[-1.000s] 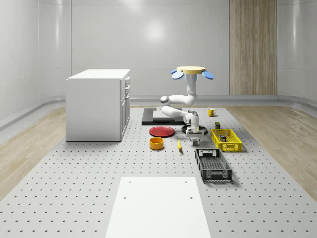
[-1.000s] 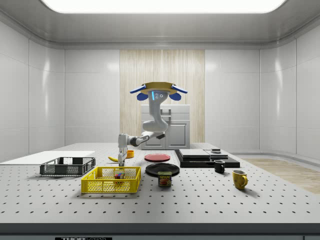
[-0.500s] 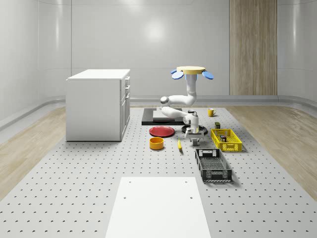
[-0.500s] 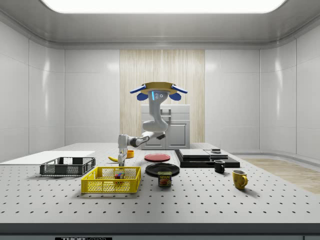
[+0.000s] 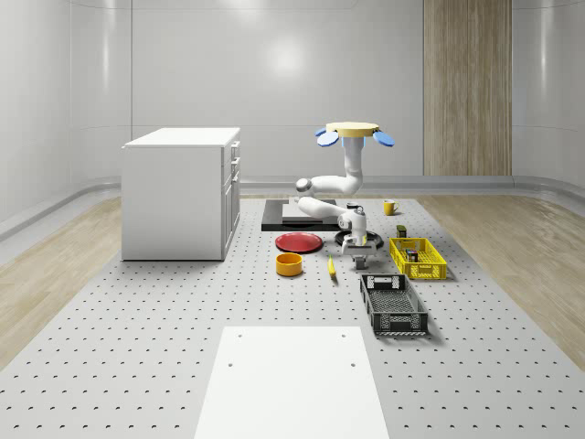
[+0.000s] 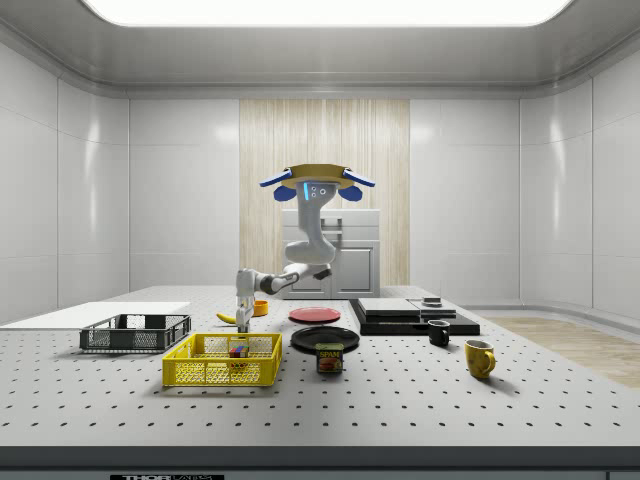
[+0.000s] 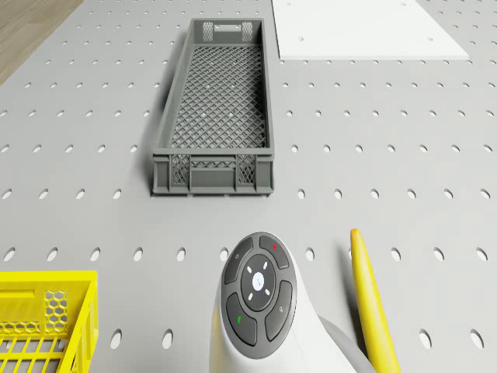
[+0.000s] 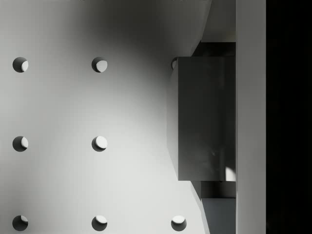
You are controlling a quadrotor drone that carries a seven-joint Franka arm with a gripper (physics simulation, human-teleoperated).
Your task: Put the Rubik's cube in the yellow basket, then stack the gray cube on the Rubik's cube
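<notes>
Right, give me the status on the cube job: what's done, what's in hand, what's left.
Done: the Rubik's cube sits inside the yellow basket.
In hand: the drone hovers above the table, with the gripper down low beside the basket, right at the gray cube.
Left: lift the gray cube and stack it on the Rubik's cube.

The drone [image 5: 354, 131] is seen hovering well above the perforated table, its yellow disc body level and blue rotors spread at the sides. The white arm [image 5: 331, 194] is hung down from it, bent at an elbow and then folded low. The wrist is turned straight down, so the gripper [image 5: 357, 262] is held just above the surface, fingers pointing downward. In the side view the gripper [image 6: 242, 318] is likewise carried vertical.
</notes>
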